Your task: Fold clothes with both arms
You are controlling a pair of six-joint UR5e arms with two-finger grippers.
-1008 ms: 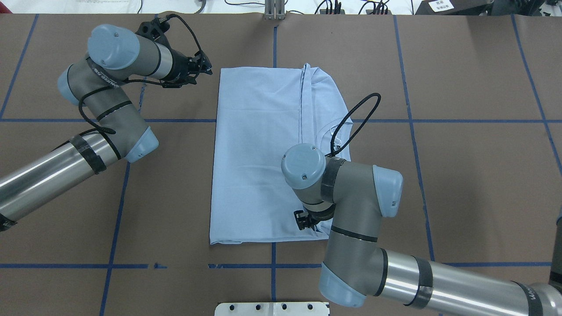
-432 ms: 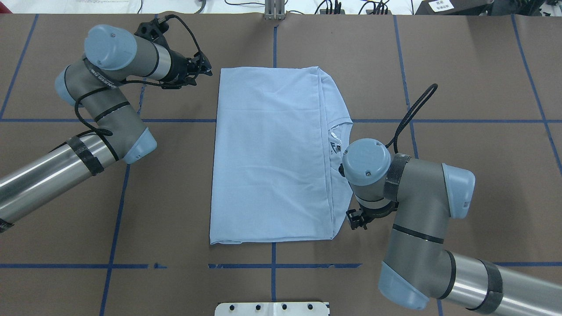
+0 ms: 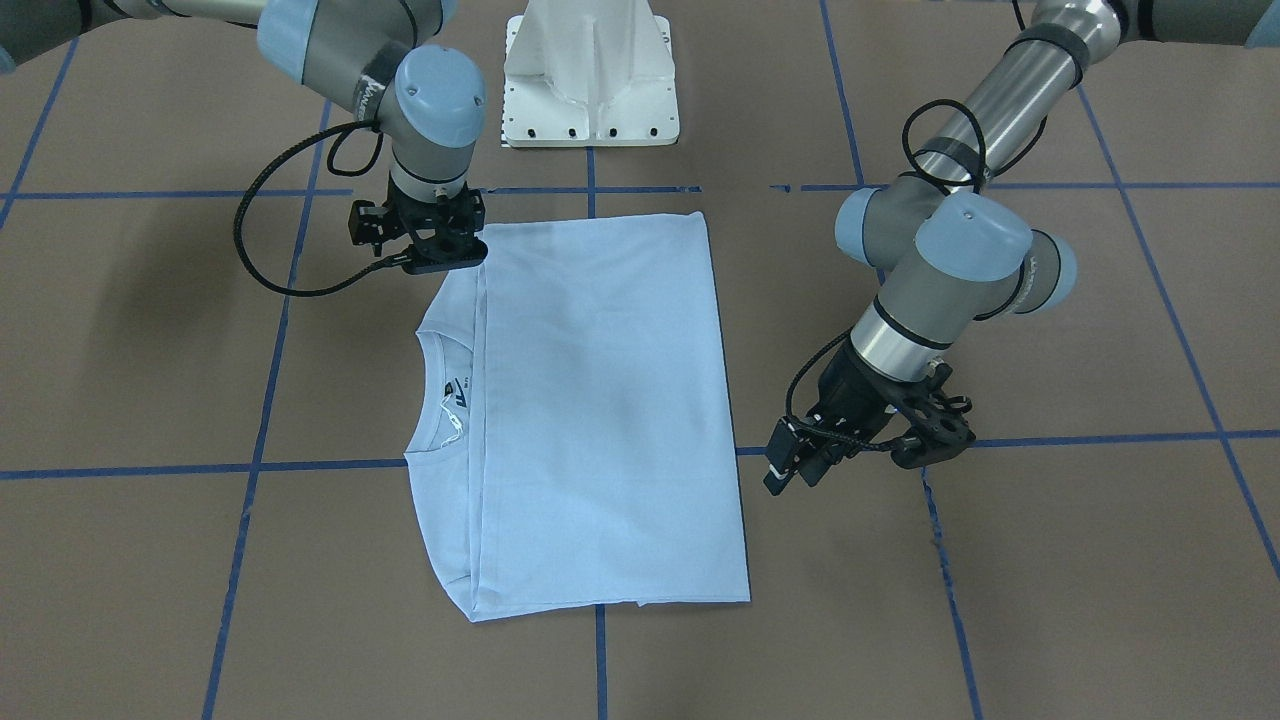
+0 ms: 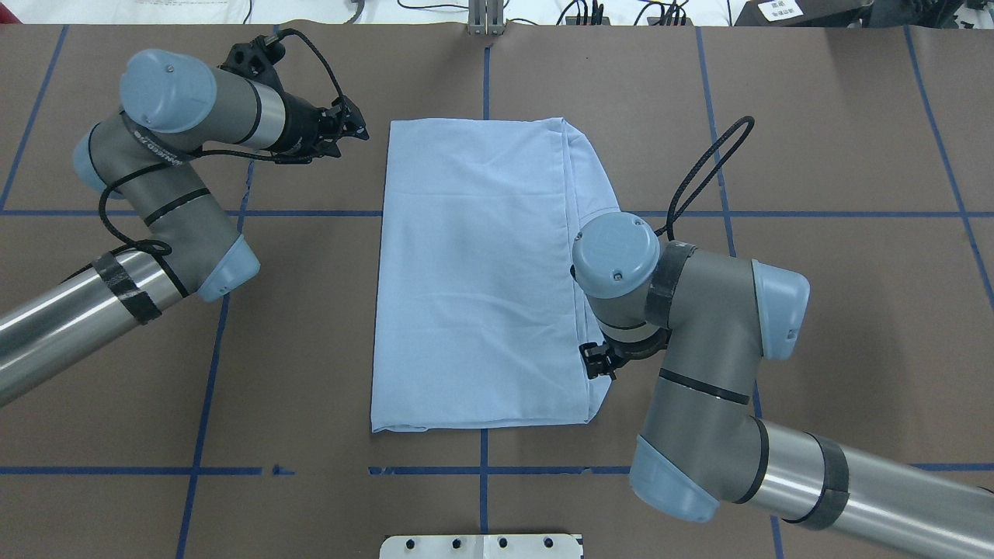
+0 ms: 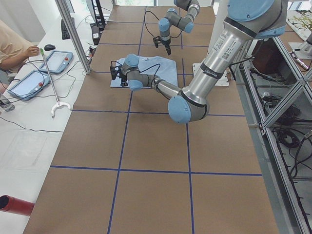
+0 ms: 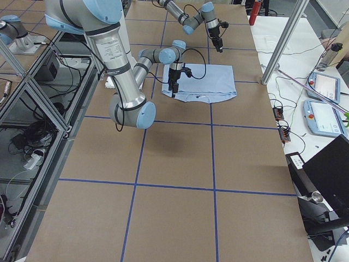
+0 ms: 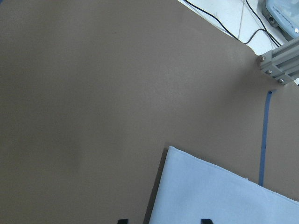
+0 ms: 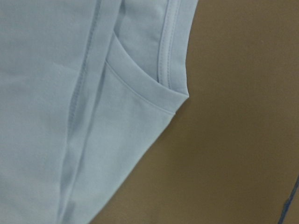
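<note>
The light blue T-shirt (image 4: 474,272) lies folded lengthwise into a flat rectangle on the brown table. Its collar and dark chest print (image 3: 455,392) peek out along one long edge. My right gripper (image 4: 598,363) hovers low over the shirt's near right corner; it looks open and empty. Its wrist view shows only the collar edge of the shirt (image 8: 140,93) on brown table, with no fingers. My left gripper (image 4: 349,128) hangs beside the shirt's far left corner, off the cloth, open and empty. Two separated fingertips (image 7: 205,220) show at the bottom edge of its wrist view.
The white pedestal base (image 4: 481,546) stands at the table's near edge. Blue tape lines (image 4: 210,341) grid the brown table. A metal bracket (image 4: 485,19) and cables sit at the far edge. Tablets and an operator (image 5: 14,44) are beyond it.
The right arm swung right off the shirt after laying the flap flat, then came back left to the shirt's near right corner. The left arm drew back slightly left.
</note>
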